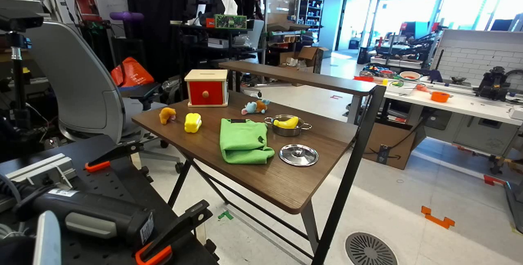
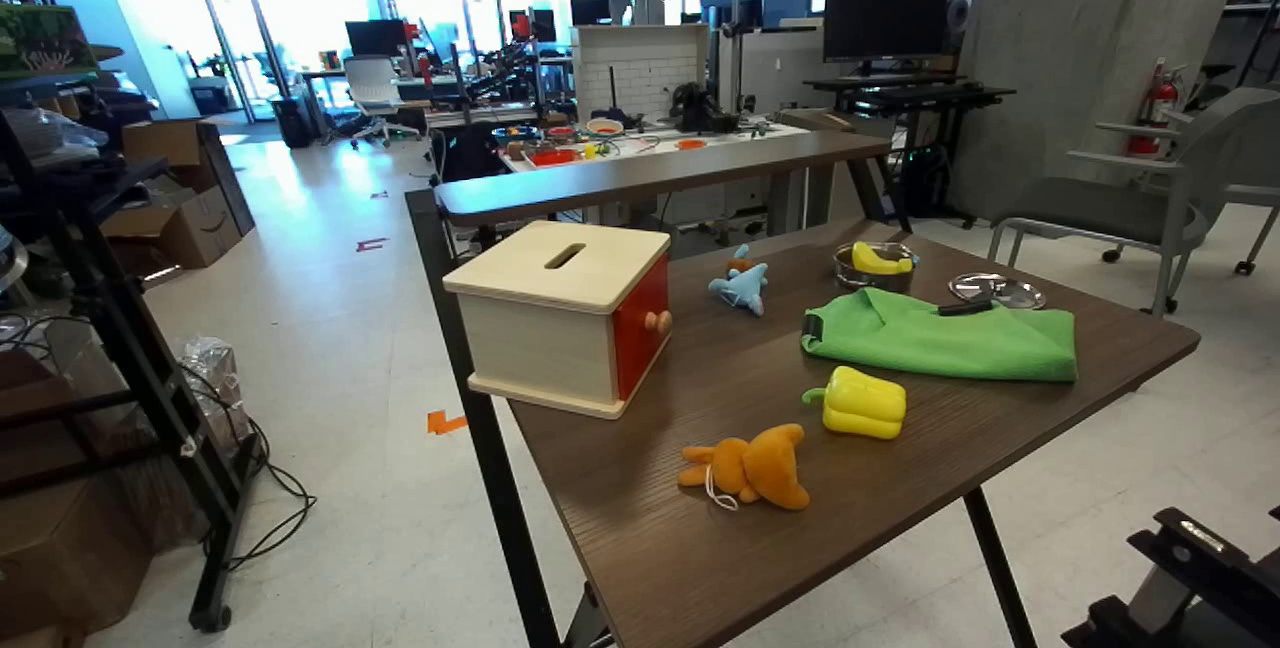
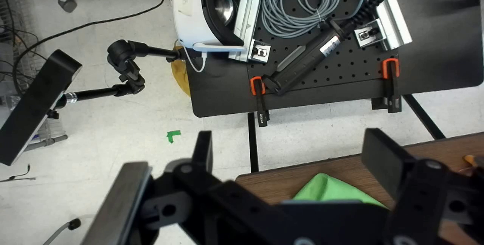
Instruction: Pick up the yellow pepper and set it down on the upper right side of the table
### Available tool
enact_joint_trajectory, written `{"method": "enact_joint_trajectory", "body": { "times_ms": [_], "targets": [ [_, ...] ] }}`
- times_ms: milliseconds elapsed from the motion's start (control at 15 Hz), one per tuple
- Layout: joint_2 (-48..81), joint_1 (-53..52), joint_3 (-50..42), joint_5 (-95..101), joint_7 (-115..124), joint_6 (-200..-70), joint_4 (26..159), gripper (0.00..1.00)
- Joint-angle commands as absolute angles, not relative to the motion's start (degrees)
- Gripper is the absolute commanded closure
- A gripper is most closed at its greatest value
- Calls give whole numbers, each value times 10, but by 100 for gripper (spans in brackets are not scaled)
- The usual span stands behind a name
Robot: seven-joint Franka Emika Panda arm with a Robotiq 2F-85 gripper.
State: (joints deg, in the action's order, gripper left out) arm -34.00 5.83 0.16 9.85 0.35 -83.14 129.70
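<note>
Wrist view, left to right: one green tape mark (image 3: 172, 135) on the floor (image 3: 143, 139), then one pincer (image 3: 285, 154), released, its two fingers (image 3: 385, 162) well apart. Higher in this view, two orange-and-black clamps (image 3: 393, 86) sit on the edge of one black bench (image 3: 438, 59), where one coil of grey cable (image 3: 273, 8) lies. Toward the right, one green cloth (image 3: 334, 191) rests on one brown tabletop (image 3: 278, 184), the cloth partly hidden by the pincer.

In an exterior view that tabletop carries eight things, left to right: one orange plush toy (image 1: 165, 114); near it, the one yellow pepper (image 1: 193, 122); farther back, one wooden box (image 1: 207, 86) with one red drawer front (image 1: 197, 95) and one knob (image 1: 205, 94); the green cloth, folded; one blue-and-brown plush toy (image 1: 252, 108); one two-handled metal pot (image 1: 287, 133) with one yellow banana (image 1: 287, 123) inside; one shiny lid (image 1: 294, 158), lying flat. That makes two plush toys and two yellow pieces.

In an exterior view, left to right, the box shows one slot (image 2: 566, 256) in its top; the pepper lies on its side, one green stem (image 2: 813, 395) pointing left, between the orange plush toy and the cloth, apart from both.
</note>
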Motion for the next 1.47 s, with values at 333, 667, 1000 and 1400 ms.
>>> {"method": "enact_joint_trajectory", "body": {
  "times_ms": [333,667,1000,1400],
  "targets": [
    [-334,38,15,92,59,-891,1321,0],
    [-307,-12,59,86,81,-1067,1381,0],
    [-194,-37,89,102,86,-1247,1390,0],
    [-2,-53,94,99,45,-1336,1331,0]
  ]
}}
